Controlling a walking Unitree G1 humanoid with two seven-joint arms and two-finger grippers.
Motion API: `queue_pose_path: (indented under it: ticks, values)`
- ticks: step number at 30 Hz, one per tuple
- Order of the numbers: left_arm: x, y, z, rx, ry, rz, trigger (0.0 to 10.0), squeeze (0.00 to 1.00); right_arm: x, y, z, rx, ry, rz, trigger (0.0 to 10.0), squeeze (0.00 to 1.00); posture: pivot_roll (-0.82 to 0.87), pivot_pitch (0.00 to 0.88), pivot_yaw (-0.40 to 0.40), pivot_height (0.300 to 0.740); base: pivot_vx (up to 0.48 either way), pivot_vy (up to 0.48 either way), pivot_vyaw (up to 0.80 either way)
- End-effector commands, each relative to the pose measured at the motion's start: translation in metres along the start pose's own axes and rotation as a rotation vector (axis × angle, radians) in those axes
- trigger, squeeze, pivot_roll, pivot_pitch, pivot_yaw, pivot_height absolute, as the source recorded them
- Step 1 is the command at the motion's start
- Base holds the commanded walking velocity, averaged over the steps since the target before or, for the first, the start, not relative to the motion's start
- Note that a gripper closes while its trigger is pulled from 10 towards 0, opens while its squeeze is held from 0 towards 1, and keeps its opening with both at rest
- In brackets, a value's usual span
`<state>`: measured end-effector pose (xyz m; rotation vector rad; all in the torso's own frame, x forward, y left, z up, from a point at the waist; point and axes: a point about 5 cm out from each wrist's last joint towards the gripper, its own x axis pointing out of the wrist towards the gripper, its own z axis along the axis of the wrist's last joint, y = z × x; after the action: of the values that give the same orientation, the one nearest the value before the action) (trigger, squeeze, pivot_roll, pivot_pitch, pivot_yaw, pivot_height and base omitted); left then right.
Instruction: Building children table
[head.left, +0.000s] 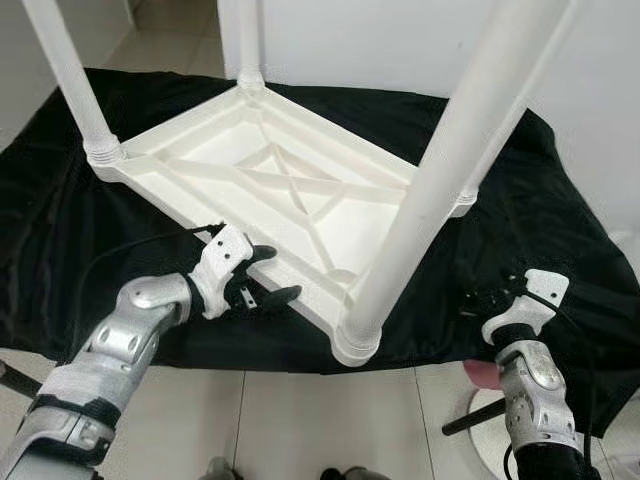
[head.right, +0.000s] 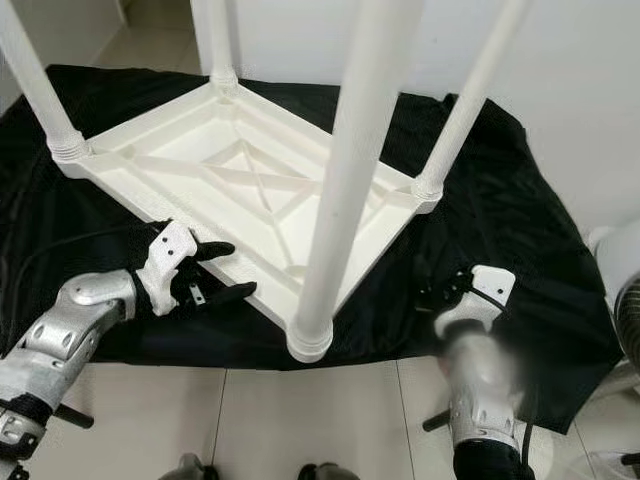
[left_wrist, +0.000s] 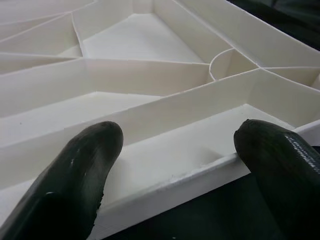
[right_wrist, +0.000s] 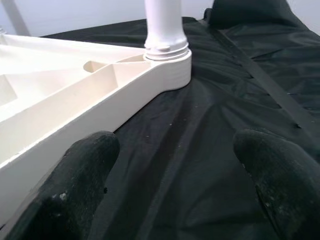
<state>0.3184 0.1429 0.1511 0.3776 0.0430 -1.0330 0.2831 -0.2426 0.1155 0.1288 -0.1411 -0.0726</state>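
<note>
A white plastic children's table (head.left: 270, 180) lies upside down on a black cloth (head.left: 560, 200), its four legs pointing up. The nearest leg (head.left: 440, 170) stands in the front corner socket (head.left: 355, 340). My left gripper (head.left: 272, 275) is open at the table's near left rim (left_wrist: 165, 185). One finger (left_wrist: 75, 170) is over the ribbed underside and the other (left_wrist: 280, 160) is at the rim's outer side. My right gripper (right_wrist: 172, 170) is open with nothing between its fingers. It hovers over the cloth to the right of the table, facing a corner leg socket (right_wrist: 167, 65).
The cloth covers a low surface whose front edge drops to a tiled floor (head.left: 300, 420). A white wall (head.left: 400, 40) stands close behind. A round white object (head.right: 620, 270) sits at the far right, and a black rod (head.left: 470, 418) lies near my right arm.
</note>
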Motion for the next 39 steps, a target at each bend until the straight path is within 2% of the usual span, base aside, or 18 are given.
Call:
queue_pose_path:
  ticks: [1, 2, 6, 15, 19, 22, 24, 27, 30, 33, 36, 39]
  values:
    - [0.000, -0.011, -0.010, 0.036, 0.081, -0.192, 10.0, 0.00, -0.003, -0.007, 0.000, 0.004, 0.010, -0.023, 10.0, 0.00, -0.01, 0.095, -0.054, 0.740, 0.000, 0.000, 0.00]
    - [0.000, -0.010, -0.015, 0.081, 0.131, -0.215, 10.0, 0.00, -0.003, -0.007, 0.000, 0.001, 0.012, -0.021, 10.0, 0.00, -0.01, 0.087, -0.051, 0.740, 0.000, 0.000, 0.00]
    - [0.002, -0.007, -0.019, 0.146, 0.198, -0.257, 10.0, 0.00, -0.002, -0.007, 0.002, -0.003, 0.014, -0.015, 10.0, 0.00, -0.01, 0.080, -0.044, 0.740, 0.000, 0.000, 0.00]
    - [0.009, -0.005, -0.019, 0.148, 0.251, -0.347, 10.0, 0.00, -0.001, -0.005, 0.003, -0.003, 0.011, -0.013, 10.0, 0.00, -0.01, 0.076, -0.026, 0.740, 0.000, 0.000, 0.00]
    - [0.012, -0.007, -0.022, 0.162, 0.299, -0.435, 10.0, 0.00, -0.002, -0.002, 0.002, 0.000, 0.010, -0.014, 10.0, 0.00, -0.02, 0.076, -0.014, 0.740, 0.000, 0.000, 0.00]
    - [0.012, -0.006, -0.024, 0.117, 0.318, -0.489, 10.0, 0.00, -0.004, -0.003, 0.002, -0.004, 0.010, -0.021, 10.0, 0.00, -0.03, 0.074, 0.000, 0.740, 0.000, 0.000, 0.00]
    - [0.009, -0.006, -0.027, 0.110, 0.342, -0.543, 10.0, 0.00, -0.006, -0.005, 0.002, -0.005, 0.008, -0.028, 10.0, 0.00, -0.04, 0.074, 0.006, 0.740, 0.000, 0.000, 0.00]
    - [0.008, -0.006, -0.028, 0.114, 0.348, -0.555, 10.0, 0.00, -0.006, -0.005, 0.002, -0.005, 0.008, -0.030, 10.0, 0.00, -0.04, 0.074, 0.006, 0.740, 0.000, 0.000, 0.00]
    - [0.003, -0.003, -0.019, 0.041, 0.283, -0.606, 10.0, 0.00, -0.009, -0.007, 0.000, -0.007, 0.011, -0.041, 10.0, 0.00, -0.04, 0.073, 0.012, 0.740, 0.000, 0.000, 0.00]
    - [0.002, 0.000, -0.016, 0.008, 0.267, -0.605, 10.0, 0.00, -0.011, -0.008, -0.001, -0.008, 0.014, -0.045, 10.0, 0.00, -0.04, 0.072, 0.013, 0.740, 0.000, 0.000, 0.00]
    - [0.006, 0.002, -0.019, 0.036, 0.279, -0.551, 10.0, 0.00, -0.011, -0.007, -0.001, -0.006, 0.016, -0.048, 10.0, 0.00, -0.04, 0.072, 0.011, 0.740, 0.000, 0.000, 0.00]
    - [0.007, 0.004, -0.020, 0.037, 0.280, -0.559, 10.0, 0.00, -0.011, -0.008, -0.001, -0.006, 0.017, -0.049, 10.0, 0.00, -0.04, 0.073, 0.010, 0.740, 0.000, 0.000, 0.00]
